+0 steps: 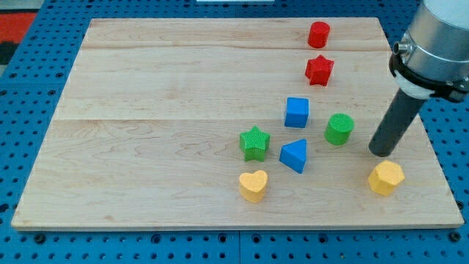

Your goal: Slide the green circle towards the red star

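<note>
The green circle (339,128) stands on the wooden board at the view's right of centre. The red star (319,70) lies above it, a little to the left, near the view's top. My tip (381,152) rests on the board to the right of the green circle and slightly below it, a short gap away, not touching it. The dark rod rises from the tip up to the grey arm at the view's top right.
A red cylinder (319,34) sits above the red star. A blue cube (297,112) and a blue triangle (294,155) lie left of the green circle. A green star (254,142), a yellow heart (253,185) and a yellow hexagon (385,177) lie lower down.
</note>
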